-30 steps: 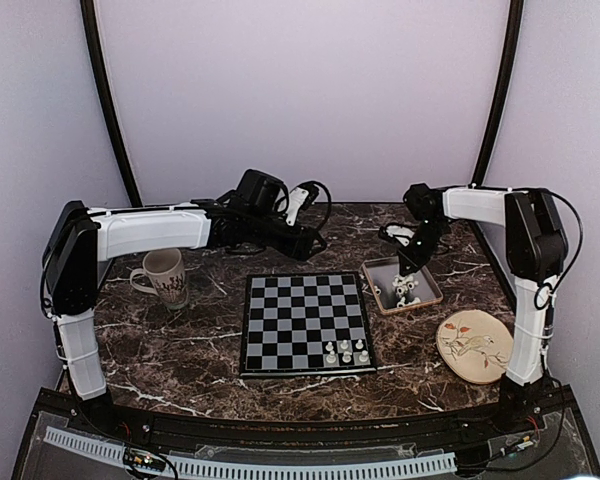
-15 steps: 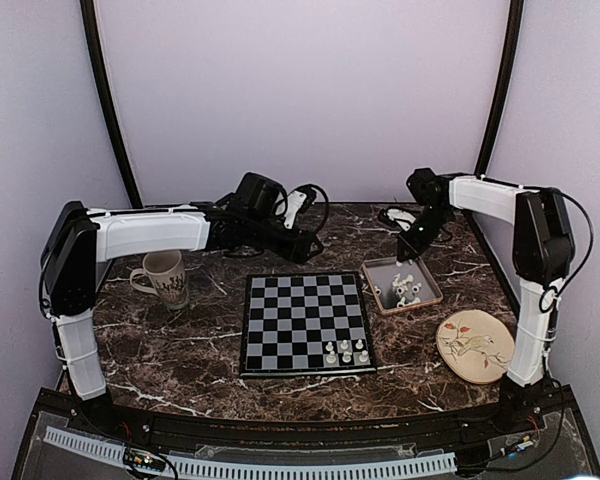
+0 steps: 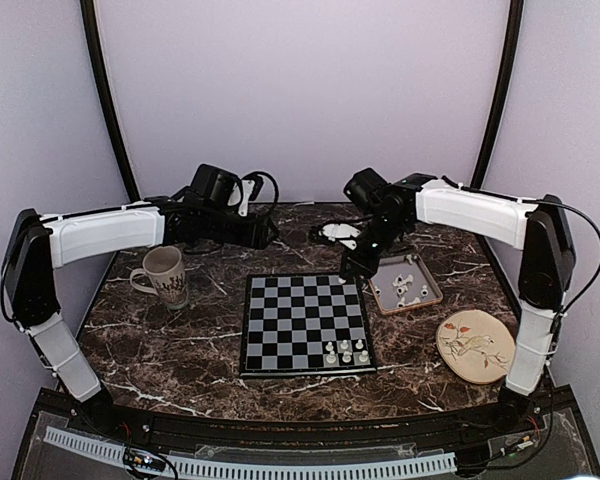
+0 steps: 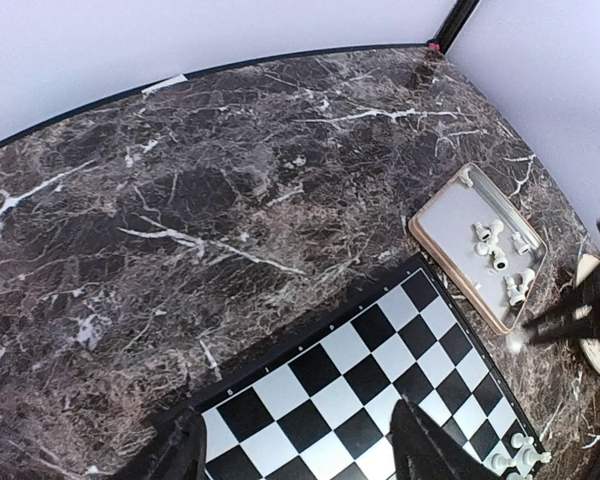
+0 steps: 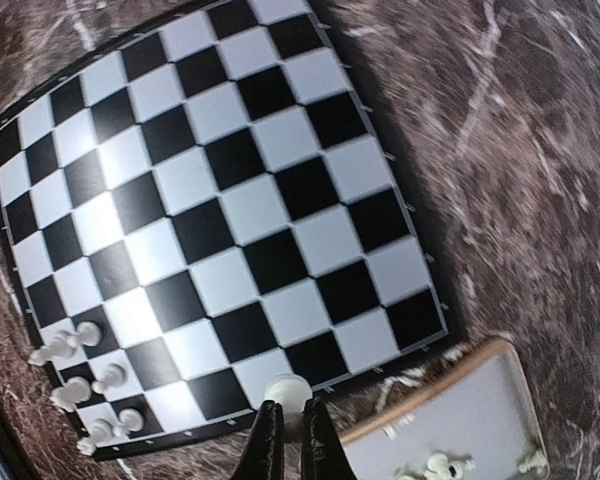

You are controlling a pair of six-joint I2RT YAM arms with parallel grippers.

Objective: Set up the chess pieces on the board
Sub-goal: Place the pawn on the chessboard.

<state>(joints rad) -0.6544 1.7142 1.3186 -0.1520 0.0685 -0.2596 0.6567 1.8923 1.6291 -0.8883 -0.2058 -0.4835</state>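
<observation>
The black-and-grey checkered board point(image 3: 290, 320) lies in the middle of the table. Several tiny white chess pieces point(image 3: 345, 351) stand on its near right corner squares. More pieces point(image 3: 405, 290) lie in the tray point(image 3: 427, 277) to the board's right. My right gripper point(image 3: 348, 268) hangs over the board's far right corner. In the right wrist view it point(image 5: 285, 440) is shut on one white piece point(image 5: 287, 390), above the board's edge point(image 5: 230, 210). My left gripper point(image 3: 270, 238) hovers behind the board. It point(image 4: 300, 460) is open and holds nothing, with the board point(image 4: 350, 385) below.
A cream mug point(image 3: 162, 275) stands left of the board. A round plate with a bird drawing point(image 3: 473, 345) lies near the right arm's base. The tray point(image 4: 450, 215) sits close to the board's right rim. Purple walls enclose the table.
My right arm swung left from over the tray to the board's far right corner, carrying a piece. My left arm drew back to the left, still open.
</observation>
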